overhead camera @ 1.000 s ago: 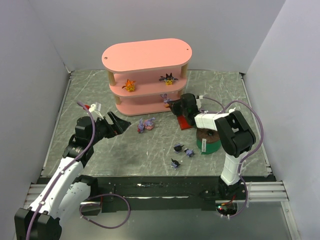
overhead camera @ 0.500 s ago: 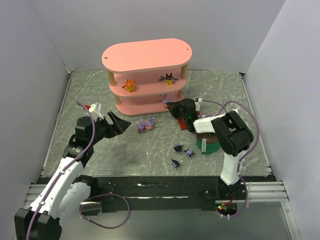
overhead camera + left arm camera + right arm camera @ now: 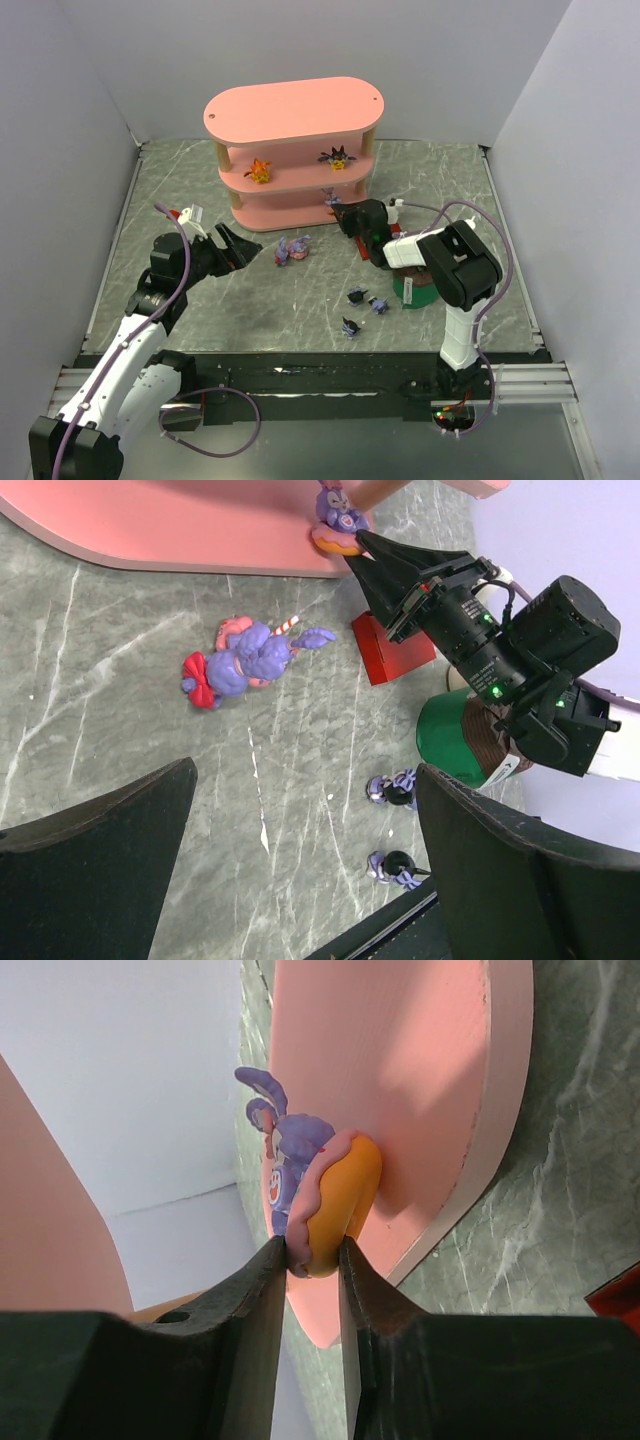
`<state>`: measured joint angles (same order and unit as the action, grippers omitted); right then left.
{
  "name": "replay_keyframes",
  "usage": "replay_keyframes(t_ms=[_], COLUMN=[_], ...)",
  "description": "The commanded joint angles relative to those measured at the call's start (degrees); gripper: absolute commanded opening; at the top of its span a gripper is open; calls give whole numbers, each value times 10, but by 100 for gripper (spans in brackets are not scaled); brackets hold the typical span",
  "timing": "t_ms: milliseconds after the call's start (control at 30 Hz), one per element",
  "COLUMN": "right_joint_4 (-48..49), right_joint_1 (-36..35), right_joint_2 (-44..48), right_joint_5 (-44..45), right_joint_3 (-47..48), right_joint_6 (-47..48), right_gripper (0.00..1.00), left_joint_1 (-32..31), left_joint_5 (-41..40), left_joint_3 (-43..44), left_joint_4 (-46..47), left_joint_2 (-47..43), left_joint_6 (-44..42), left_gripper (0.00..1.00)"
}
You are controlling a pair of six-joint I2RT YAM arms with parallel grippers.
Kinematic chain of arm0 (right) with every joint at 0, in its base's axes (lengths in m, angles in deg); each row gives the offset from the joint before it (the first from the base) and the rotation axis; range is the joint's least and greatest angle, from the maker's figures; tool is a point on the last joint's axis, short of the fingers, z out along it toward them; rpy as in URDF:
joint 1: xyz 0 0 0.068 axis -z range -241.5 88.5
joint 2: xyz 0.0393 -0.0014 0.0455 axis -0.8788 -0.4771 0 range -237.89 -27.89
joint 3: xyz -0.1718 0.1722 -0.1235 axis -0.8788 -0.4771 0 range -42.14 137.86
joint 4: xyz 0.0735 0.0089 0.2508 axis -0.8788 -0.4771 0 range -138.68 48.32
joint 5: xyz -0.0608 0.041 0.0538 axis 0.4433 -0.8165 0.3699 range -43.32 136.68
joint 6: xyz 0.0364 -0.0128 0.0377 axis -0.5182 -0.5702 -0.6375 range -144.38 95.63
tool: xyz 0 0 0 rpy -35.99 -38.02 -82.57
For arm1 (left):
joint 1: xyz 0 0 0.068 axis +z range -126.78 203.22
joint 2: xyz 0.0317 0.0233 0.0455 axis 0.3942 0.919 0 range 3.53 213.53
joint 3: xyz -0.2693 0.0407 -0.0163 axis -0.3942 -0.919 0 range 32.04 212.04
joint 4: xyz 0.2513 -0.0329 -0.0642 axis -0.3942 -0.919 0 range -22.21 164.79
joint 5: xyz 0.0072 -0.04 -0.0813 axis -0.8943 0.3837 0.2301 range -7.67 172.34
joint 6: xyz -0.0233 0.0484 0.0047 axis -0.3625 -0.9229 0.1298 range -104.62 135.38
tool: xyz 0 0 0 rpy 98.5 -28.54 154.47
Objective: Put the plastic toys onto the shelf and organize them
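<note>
Right wrist: lilac-pink toy point(image 3: 322, 1195) pinched in right tool point(image 3: 313, 1256).

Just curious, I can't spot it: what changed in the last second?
The right gripper, shut on the lilac long-eared plastic figurine with an orange ring, edged left toward the bottom board of the pink three-tier shelf. The open left gripper and the other toys stayed put.

— Ahead of left end effector point(image 3: 243, 250)?
— Bare surface point(image 3: 180, 190), then two lilac toys point(image 3: 245, 660) lying together.
— Around right end effector point(image 3: 342, 213)?
— Tight: shelf point(image 3: 300, 215) bottom board just ahead, red box point(image 3: 390, 660) underneath, green cylinder point(image 3: 450, 738) close behind.
</note>
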<state>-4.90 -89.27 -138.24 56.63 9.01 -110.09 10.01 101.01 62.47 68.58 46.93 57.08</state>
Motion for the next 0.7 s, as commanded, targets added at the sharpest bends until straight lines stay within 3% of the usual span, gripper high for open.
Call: replay_keyframes(t_ms=[0,33,200,667], right_joint_4=[-125,-129,-130,-147], right_joint_1=[3,3,3,3], right_joint_2=[-29,-27,-24,18], right_joint_5=[31,29,7,21], right_joint_3=[-6,-6,-15,4], right_joint_6=[-7,-9,-31,31], right_gripper=[32,38,47,59], left_joint_1=[-3,-3,-3,-4], left_joint_5=[11,11,10,10], left_joint_3=[-2,-2,-2,0], left_joint_4=[29,28,27,26], left_joint_2=[-2,-1,-2,-2], left_joint_6=[12,11,11,11], left_gripper=[96,96,96,96])
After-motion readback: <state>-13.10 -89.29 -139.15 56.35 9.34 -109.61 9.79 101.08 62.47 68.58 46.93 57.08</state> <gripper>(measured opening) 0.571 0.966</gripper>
